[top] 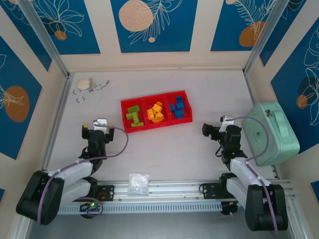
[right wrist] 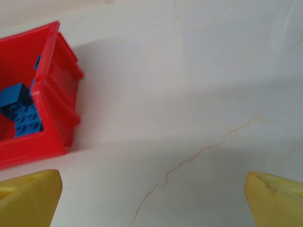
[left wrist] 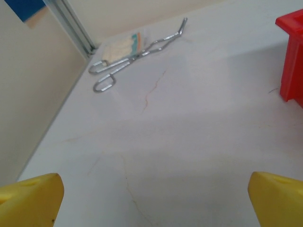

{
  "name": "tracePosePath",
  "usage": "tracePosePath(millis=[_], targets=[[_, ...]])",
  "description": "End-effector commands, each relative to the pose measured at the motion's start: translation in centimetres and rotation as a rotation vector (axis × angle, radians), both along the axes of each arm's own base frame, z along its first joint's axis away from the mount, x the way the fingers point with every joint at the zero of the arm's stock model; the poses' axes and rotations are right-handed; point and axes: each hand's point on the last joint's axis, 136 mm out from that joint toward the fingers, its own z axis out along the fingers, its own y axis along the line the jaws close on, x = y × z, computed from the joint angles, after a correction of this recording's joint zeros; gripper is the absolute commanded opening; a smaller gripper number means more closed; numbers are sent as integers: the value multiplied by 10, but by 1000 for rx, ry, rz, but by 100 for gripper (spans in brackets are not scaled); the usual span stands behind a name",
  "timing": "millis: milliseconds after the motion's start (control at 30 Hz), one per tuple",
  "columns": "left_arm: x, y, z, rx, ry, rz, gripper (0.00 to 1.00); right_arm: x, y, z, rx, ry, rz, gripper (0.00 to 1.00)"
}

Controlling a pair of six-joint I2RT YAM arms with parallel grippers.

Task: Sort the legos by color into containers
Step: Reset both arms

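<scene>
My left gripper and right gripper: jaws wide, empty; tray at left's 2 o'clock, right's 10; bare table ahead; case at right's 3.

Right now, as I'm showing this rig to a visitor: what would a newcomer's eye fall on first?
The red tray at the centre of the table, its three compartments holding green legos on the left, orange-yellow legos in the middle and blue legos on the right. Then the mint-green case at the right edge.
</scene>
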Motion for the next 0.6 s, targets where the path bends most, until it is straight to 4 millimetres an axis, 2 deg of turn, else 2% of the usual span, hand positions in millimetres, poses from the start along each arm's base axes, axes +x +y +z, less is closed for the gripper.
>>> tracePosePath(millis=[0, 100, 233, 267, 333, 367, 400, 433, 500, 567], targets=[[32, -18, 29, -147, -134, -99, 99, 23, 2, 31, 13, -123, 45, 99], [53, -27, 23, -144, -81, -143, 99, 39, 8, 30, 5, -122, 90, 99], [66, -26, 19, -120, -47, -163, 99, 62, 11, 32, -34, -150, 119, 99], [68, -25, 18, -105, -64, -174, 99, 67, 13, 28, -44, -158, 129, 99], [70, -16, 5, -136, -93, -158, 99, 77, 12, 7, -32, -154, 119, 99], [72, -11, 0, -146, -131, -143, 99, 85, 14, 7, -31, -193, 125, 99], [71, -7, 2, -142, -159, -129, 99, 81, 21, -2, -38, -117, 165, 99], [67, -8, -4, -164, -108, -131, 99, 84, 24, 2, -52, -89, 179, 99], [72, -13, -1, -159, -115, -164, 99, 84, 33, 3, -57, -140, 224, 99], [78, -14, -6, -160, -72, -164, 100, 85, 33, 3, -59, -113, 227, 99]])
